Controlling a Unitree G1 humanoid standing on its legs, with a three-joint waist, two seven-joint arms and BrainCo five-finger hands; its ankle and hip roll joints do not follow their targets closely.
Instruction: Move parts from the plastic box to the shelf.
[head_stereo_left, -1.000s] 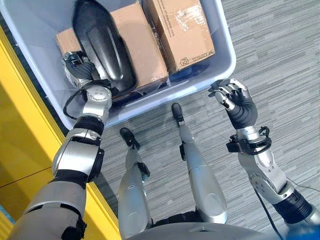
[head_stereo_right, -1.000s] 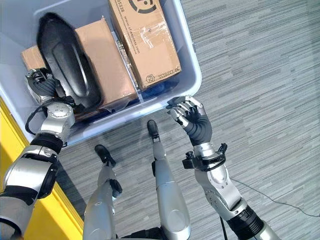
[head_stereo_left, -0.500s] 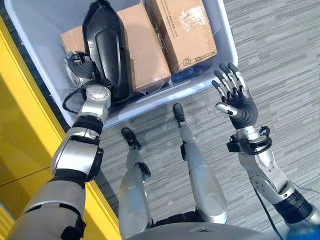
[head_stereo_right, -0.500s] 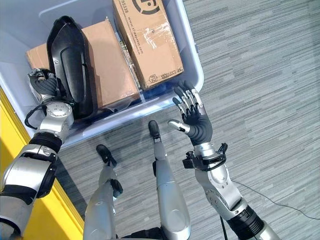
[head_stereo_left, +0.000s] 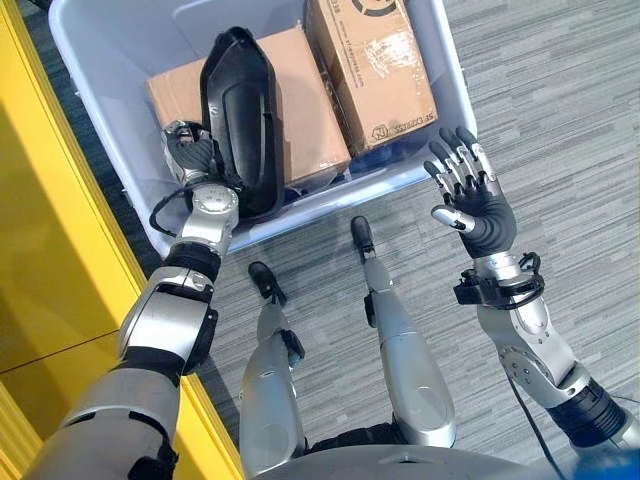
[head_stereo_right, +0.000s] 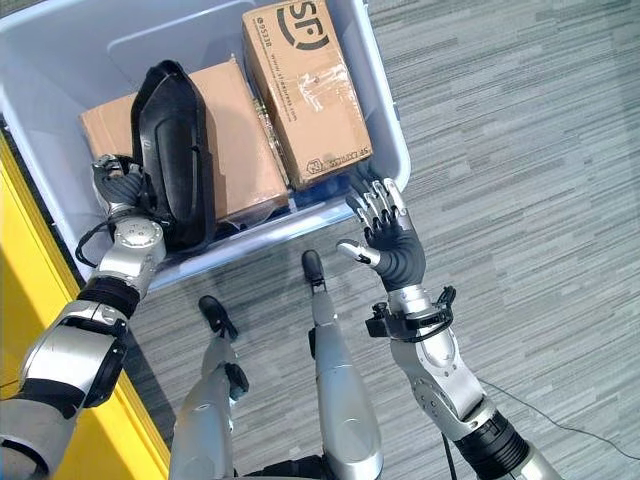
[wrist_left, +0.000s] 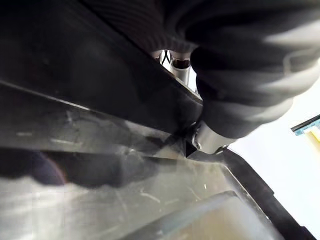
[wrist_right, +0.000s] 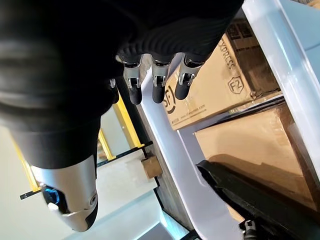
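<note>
Tilting black part (head_stereo_left: 240, 120) further upright inside plastic box (head_stereo_left: 452, 70), left hand (head_stereo_left: 192, 158) gripping its lower edge; right hand (head_stereo_left: 470, 195) spreading open beside box rim, by the near corner.

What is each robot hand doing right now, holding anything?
Left robot hand: closed on the black part in the plastic box.
Right robot hand: open, empty.

We saw silver-grey arms with dark joint bands; the left hand (head_stereo_left: 190, 157) and right hand (head_stereo_left: 478, 210) had ribbed black covers and silver, dark-tipped fingers.
</note>
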